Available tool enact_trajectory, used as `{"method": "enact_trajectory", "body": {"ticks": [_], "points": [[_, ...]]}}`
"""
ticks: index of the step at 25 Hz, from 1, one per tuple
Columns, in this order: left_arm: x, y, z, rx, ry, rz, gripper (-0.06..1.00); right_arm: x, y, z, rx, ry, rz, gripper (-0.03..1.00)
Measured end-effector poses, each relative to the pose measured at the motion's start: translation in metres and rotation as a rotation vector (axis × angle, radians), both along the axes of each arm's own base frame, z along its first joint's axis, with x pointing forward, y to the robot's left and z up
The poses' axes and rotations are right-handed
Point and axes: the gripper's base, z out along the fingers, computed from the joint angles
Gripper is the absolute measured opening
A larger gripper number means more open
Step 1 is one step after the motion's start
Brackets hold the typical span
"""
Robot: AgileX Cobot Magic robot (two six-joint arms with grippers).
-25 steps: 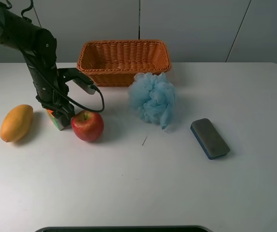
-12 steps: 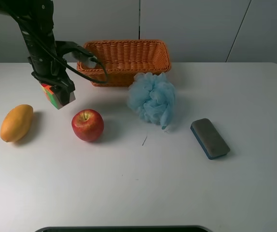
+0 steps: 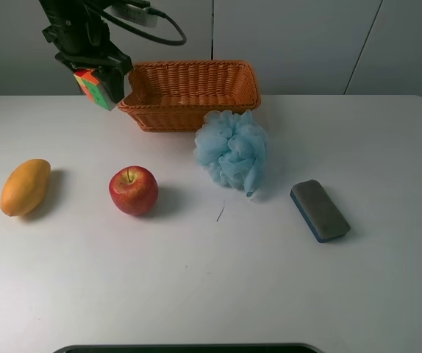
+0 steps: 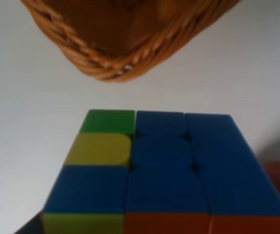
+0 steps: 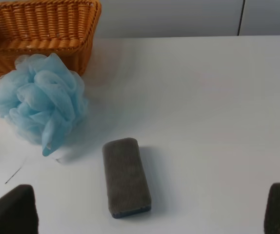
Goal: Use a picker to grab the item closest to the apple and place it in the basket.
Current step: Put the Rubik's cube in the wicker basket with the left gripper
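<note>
- The left gripper (image 3: 95,76) had risen from beside the apple (image 3: 133,190) toward the basket (image 3: 181,116), clamped on the cube (image 3: 100,87).
- The cube hung above the table (image 3: 218,294), just outside the basket's left end.
- The right gripper (image 5: 147,209) stood wide apart, empty.

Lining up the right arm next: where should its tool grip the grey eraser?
Across its narrow width at mid-length, coming straight down from above. The grey eraser lies flat on the table, long and slim, with both long edges exposed.
</note>
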Motion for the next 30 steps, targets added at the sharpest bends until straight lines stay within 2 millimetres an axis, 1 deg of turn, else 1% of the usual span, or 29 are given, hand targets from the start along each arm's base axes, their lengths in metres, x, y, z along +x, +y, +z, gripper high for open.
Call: {"method": "enact_trajectory", "body": {"ticks": [3, 6, 9, 13, 18, 23, 25, 27, 30], "points": [[0.005, -0.007, 0.018, -0.032, -0.063, 0.007, 0.56, 0.000, 0.000, 0.000, 0.000, 0.000, 0.000, 0.70], [0.018, -0.015, 0.028, -0.074, -0.131, 0.020, 0.56, 0.000, 0.000, 0.000, 0.000, 0.000, 0.000, 0.70], [0.036, -0.023, 0.026, -0.107, -0.177, 0.027, 0.56, 0.000, 0.000, 0.000, 0.000, 0.000, 0.000, 0.70], [0.061, -0.037, 0.010, -0.165, -0.224, 0.035, 0.56, 0.000, 0.000, 0.000, 0.000, 0.000, 0.000, 0.70], [0.082, -0.051, -0.027, -0.243, -0.230, 0.051, 0.56, 0.000, 0.000, 0.000, 0.000, 0.000, 0.000, 0.70], [0.093, -0.059, -0.071, -0.272, -0.215, 0.057, 0.56, 0.000, 0.000, 0.000, 0.000, 0.000, 0.000, 0.70], [0.096, -0.061, -0.082, -0.278, -0.217, 0.048, 0.56, 0.000, 0.000, 0.000, 0.000, 0.000, 0.000, 0.70], [0.098, -0.063, -0.089, -0.290, -0.220, 0.043, 0.56, 0.000, 0.000, 0.000, 0.000, 0.000, 0.000, 0.70], [0.099, -0.064, -0.093, -0.294, -0.231, 0.040, 0.56, 0.000, 0.000, 0.000, 0.000, 0.000, 0.000, 0.70]]}}
